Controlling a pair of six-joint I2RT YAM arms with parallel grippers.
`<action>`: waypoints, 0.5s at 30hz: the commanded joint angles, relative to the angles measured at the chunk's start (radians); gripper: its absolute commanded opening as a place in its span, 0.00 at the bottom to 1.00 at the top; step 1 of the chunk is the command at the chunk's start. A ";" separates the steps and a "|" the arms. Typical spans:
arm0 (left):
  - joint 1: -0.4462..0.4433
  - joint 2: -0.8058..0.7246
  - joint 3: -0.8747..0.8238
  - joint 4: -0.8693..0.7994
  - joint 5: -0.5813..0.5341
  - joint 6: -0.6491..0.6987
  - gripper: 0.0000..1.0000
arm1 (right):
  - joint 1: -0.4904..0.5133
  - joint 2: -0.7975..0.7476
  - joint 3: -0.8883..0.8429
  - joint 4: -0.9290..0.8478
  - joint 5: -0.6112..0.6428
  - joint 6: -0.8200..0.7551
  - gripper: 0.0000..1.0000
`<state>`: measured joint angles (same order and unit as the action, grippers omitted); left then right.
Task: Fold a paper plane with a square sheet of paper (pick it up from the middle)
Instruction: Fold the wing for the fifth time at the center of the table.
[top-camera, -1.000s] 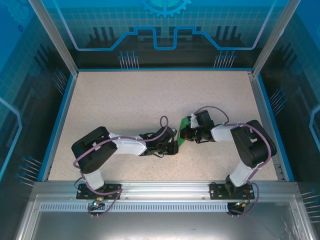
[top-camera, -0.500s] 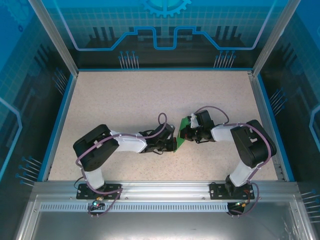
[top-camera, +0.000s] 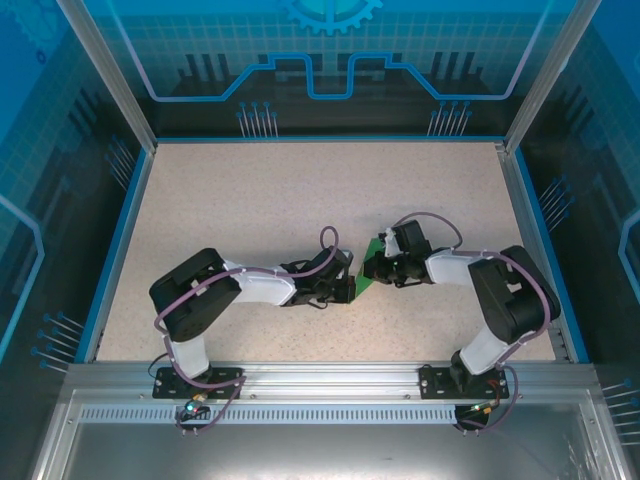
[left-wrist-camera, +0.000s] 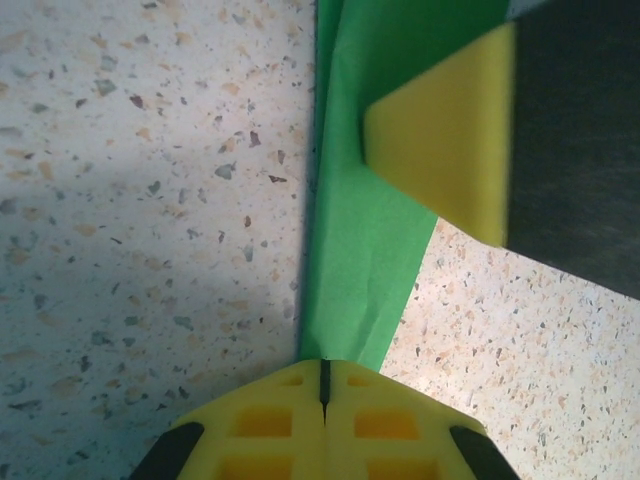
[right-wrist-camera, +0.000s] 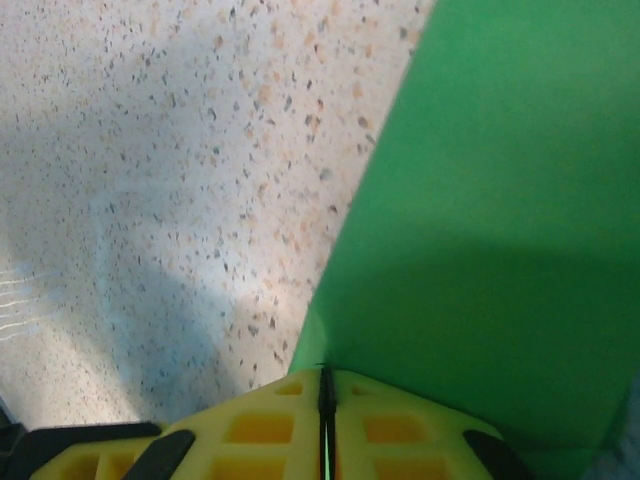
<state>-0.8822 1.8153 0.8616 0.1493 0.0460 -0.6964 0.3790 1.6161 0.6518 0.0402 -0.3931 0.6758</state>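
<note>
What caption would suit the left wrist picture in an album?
The left gripper pinches folded green paper over a speckled table, a second yellow pad close by.

Both arms drift toward the right edge of the speckled beige tabletop (top-camera: 250, 200).
The white-and-black left arm (top-camera: 255, 288) carries its left gripper (top-camera: 347, 287) closer to the right gripper (top-camera: 368, 268); the right arm (top-camera: 505, 300) swings its elbow outward, and less of the thin bright green sheet of paper (top-camera: 363, 283) shows between them.
</note>
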 joint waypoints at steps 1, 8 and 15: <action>-0.008 0.071 -0.024 -0.119 -0.061 0.053 0.00 | -0.008 -0.077 -0.012 -0.075 -0.024 0.037 0.13; -0.012 0.075 -0.033 -0.113 -0.080 0.081 0.00 | 0.055 -0.158 0.002 -0.065 0.006 0.166 0.14; -0.018 0.086 -0.034 -0.106 -0.084 0.092 0.00 | 0.103 -0.094 -0.011 -0.006 0.047 0.260 0.15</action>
<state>-0.8932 1.8244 0.8623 0.1707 0.0185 -0.6437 0.4488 1.5055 0.6495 0.0032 -0.3759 0.8719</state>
